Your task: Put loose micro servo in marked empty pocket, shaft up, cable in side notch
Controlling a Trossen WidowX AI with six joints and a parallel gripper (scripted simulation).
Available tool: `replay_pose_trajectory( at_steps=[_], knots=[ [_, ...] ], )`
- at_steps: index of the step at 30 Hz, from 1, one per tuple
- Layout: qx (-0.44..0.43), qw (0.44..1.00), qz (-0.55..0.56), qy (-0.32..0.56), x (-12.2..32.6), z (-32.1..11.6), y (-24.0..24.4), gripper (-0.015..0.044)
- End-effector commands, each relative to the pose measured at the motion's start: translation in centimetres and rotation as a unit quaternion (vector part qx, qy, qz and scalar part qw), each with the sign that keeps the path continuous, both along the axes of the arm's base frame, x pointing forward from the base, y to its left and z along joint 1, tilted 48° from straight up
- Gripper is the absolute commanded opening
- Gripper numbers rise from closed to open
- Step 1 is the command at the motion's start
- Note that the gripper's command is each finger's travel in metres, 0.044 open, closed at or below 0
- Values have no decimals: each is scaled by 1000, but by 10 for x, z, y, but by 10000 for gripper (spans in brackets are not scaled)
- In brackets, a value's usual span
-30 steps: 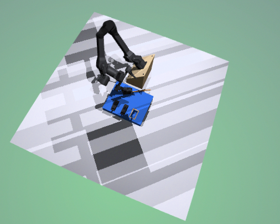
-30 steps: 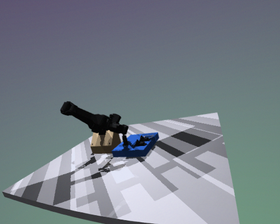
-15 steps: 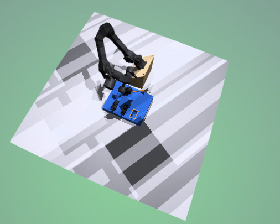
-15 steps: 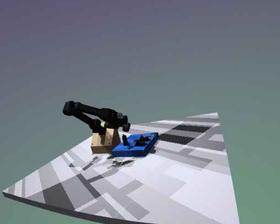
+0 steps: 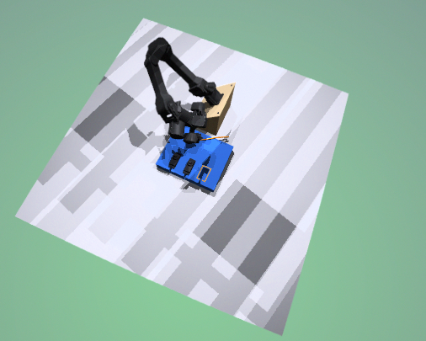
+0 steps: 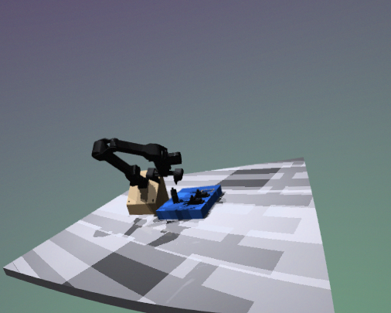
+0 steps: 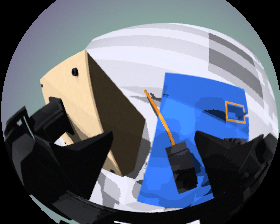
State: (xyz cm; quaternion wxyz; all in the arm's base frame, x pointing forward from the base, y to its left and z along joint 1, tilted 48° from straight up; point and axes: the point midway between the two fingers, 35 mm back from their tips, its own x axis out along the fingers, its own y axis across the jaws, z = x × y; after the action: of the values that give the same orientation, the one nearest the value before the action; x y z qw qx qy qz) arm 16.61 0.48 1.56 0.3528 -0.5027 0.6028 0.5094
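The loose micro servo (image 7: 182,172) (image 6: 174,195) is a black block on the blue deck (image 5: 225,151) (image 6: 184,213) (image 7: 175,89), near the tan block. Its orange cable (image 7: 160,117) (image 5: 215,137) points away from it, past the deck's edge. In the top view the arm mostly hides the servo. Its shaft direction cannot be told. The empty pocket's orange outline (image 5: 209,174) (image 7: 227,111) is near the far edge of the deck. My gripper (image 7: 155,136) (image 6: 165,176) is open and empty, above the servo, which shows nearer the right finger in the wrist view.
Two black servos (image 5: 175,161) (image 5: 189,167) sit in the deck in a row with the pocket. A tan block (image 5: 226,99) (image 6: 141,207) (image 7: 75,92) under the arm's base stands close beside the deck and rises above it, near the left finger in the wrist view.
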Motion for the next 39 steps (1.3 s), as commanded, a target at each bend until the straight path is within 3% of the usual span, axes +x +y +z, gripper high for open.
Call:
replay_pose_trajectory(
  at_steps=[1,20,39],
  knots=[
    [-41,998,38,5,2,1,-1,440],
    [-242,937,253,-6,26,15,6,440],
    [-248,933,259,-8,28,-5,-15,440]
  ],
)
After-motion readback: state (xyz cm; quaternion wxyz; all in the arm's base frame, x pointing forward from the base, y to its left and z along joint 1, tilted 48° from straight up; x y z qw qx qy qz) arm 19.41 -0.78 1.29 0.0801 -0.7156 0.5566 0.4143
